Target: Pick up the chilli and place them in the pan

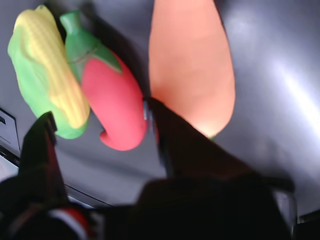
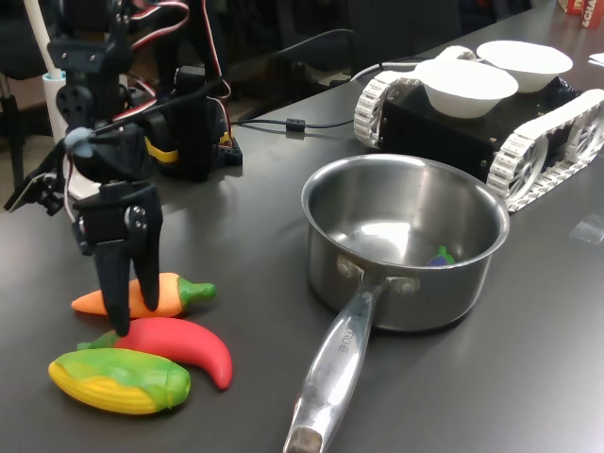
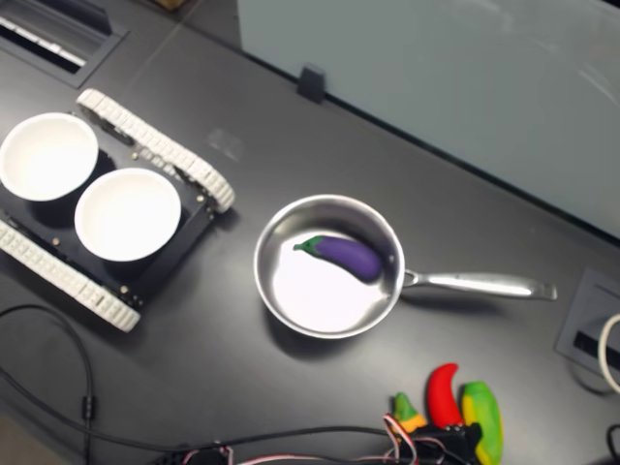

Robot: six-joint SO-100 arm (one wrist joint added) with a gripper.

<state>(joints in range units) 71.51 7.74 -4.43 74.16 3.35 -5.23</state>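
A tracked vehicle [image 2: 528,142] carried two white bowls [image 2: 469,83] at the first exterior view's upper right. The shiny steel pan [image 2: 406,247] sat centre; only the second exterior view showed the whole purple eggplant [image 3: 347,255] inside it. At lower left the glossy red chilli [image 2: 184,346] lay between the carrot [image 2: 165,294] and the corn [image 2: 118,380]. The gripper [image 2: 127,316] stood open, straddling the chilli, gripping nothing.
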